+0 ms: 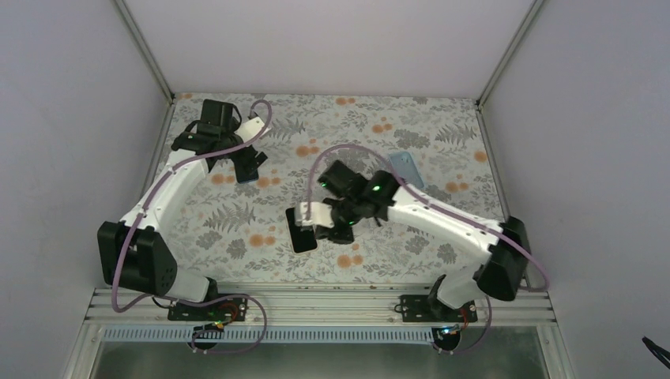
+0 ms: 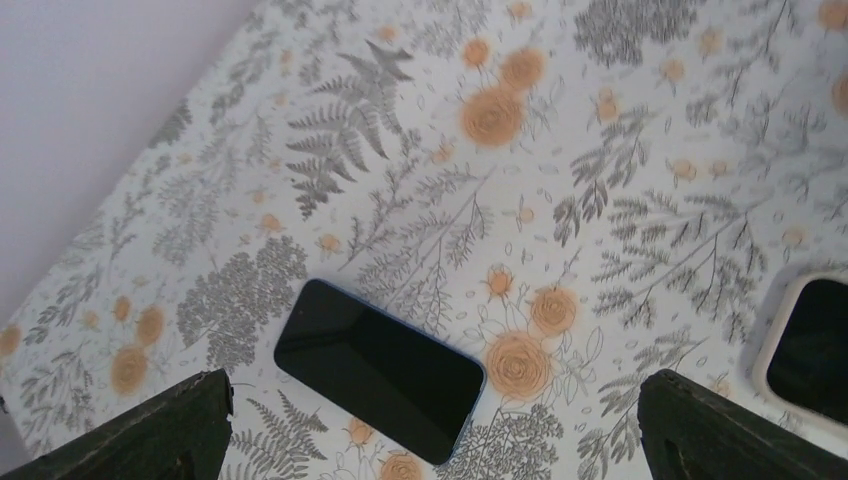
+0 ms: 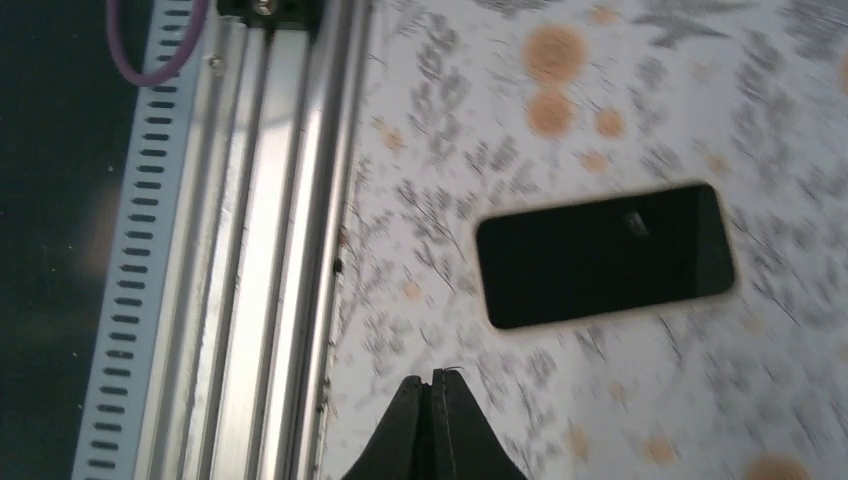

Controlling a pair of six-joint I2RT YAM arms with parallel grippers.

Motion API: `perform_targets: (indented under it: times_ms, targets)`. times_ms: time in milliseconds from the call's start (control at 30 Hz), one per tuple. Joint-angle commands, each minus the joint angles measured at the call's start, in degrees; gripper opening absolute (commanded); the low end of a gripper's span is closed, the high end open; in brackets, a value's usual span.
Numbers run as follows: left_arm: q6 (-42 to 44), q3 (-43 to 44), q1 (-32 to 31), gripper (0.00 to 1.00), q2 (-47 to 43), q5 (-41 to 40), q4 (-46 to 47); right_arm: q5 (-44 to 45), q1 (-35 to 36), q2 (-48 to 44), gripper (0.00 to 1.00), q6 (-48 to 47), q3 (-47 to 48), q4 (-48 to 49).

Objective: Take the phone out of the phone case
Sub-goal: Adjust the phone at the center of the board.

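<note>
Phone (image 3: 605, 255) with a dark screen lies flat, screen up, on the flowered table (image 1: 427, 126), toward the near edge and about in the middle. It sits inside a cream case (image 2: 768, 340), which shows as a thick pale rim all around the screen. The right pincer (image 3: 432, 395) is above the table just beside this phone and does not touch it. Its two fingers are pressed together with nothing between them. The right wrist picture is blurred, so small details are not clear.

A second phone (image 2: 380, 370) with a blue edge lies bare on the far left part of the table. The left pincer (image 2: 437, 378) hangs over it with the fingers spread wide, holding nothing.

A pale blue flat piece (image 1: 403, 167), shaped like a phone cover, lies alone on the far right of the table, well apart from both phones.
</note>
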Motion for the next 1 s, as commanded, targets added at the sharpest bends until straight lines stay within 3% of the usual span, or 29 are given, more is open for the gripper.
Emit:
perform_targets:
  times_ms: [0,400,967]
  targets:
    - [-7.1,1.1,0.5,1.0,-2.6,2.8,-0.3,0.4,6.4,9.1,0.03,1.2,3.7,3.6]
    - [-6.1,-4.4,2.8,1.0,-4.3,2.3,1.4,4.6,13.8,29.3,0.03,0.6,8.3,13.4]
    - [-6.9,-5.7,5.0,1.0,-4.9,2.4,4.1,11.3,13.5,37.3,0.03,3.6,9.9,16.4]
